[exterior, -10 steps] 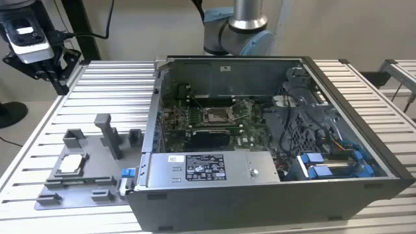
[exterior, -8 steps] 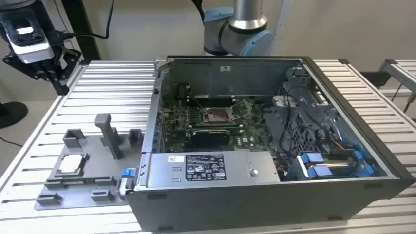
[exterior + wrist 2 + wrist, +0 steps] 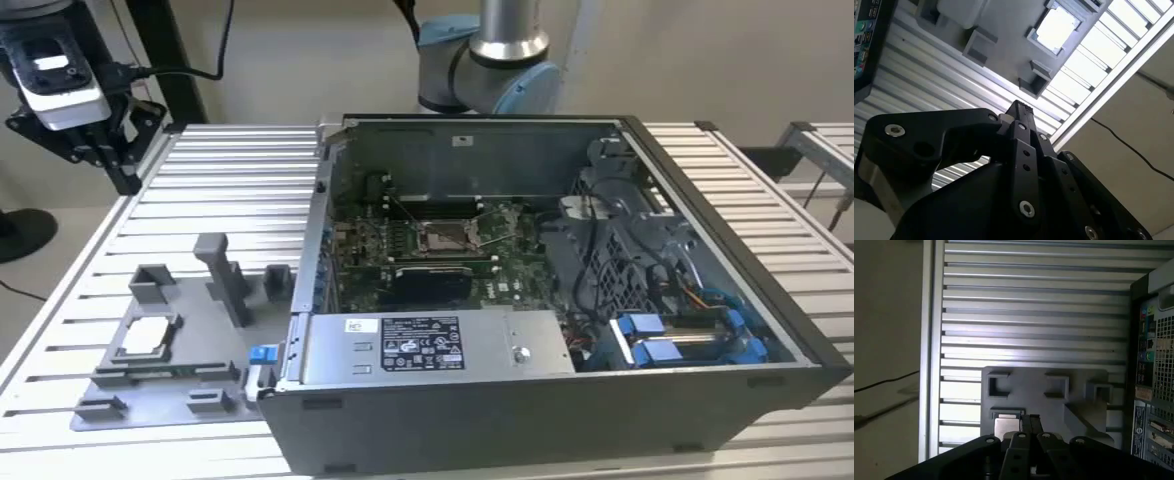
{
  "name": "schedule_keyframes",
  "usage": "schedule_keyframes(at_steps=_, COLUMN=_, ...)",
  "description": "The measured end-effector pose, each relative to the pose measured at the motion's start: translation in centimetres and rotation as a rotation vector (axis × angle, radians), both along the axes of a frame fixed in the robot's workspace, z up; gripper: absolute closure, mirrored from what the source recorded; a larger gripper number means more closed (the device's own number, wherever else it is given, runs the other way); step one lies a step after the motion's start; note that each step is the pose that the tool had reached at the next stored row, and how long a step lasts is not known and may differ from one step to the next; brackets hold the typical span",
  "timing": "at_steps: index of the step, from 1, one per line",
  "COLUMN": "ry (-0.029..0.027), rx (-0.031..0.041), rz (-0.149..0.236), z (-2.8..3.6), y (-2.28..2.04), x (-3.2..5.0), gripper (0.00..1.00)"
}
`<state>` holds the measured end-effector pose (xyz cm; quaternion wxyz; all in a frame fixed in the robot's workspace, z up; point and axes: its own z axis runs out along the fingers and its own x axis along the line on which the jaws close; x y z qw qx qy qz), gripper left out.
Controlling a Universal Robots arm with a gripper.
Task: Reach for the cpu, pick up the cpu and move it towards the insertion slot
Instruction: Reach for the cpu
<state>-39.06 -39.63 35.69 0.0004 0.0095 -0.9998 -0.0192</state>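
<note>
Cpu lies flat and face up in a shallow pocket of the grey fixture, at the lower left of the frame in the exterior view. It is square, so it has no real long axis, and its sides run parallel to the pocket walls. Its pale face also shows in the second wrist view. In the first wrist view it sits just beside the fingertips, which partly cover it.

The tool is empty, and both wrist views show its two black fingers pressed together with no gap between them. It touches nothing. In the exterior view it hangs at the upper left of the frame, over the far corner of the slatted bench, well apart from the cpu.

The slot, a shiny metal frame with a brownish centre, lies on the green board inside the open case, in the middle of the frame. The case stands between the slot and the fixture, with its wall just beside the fixture's edge. The arm rises behind the case at top centre.
</note>
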Motion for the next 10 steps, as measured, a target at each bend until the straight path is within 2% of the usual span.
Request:
schedule_keyframes(at_steps=5, ry=-0.0001, rx=0.0001, rz=0.0, z=-0.04, y=-0.07, x=-0.17, gripper=1.0)
schedule_keyframes(at_steps=10, ry=0.0, rx=0.0001, rz=0.0, z=-0.17, y=-0.9, x=-0.88, gripper=1.0)
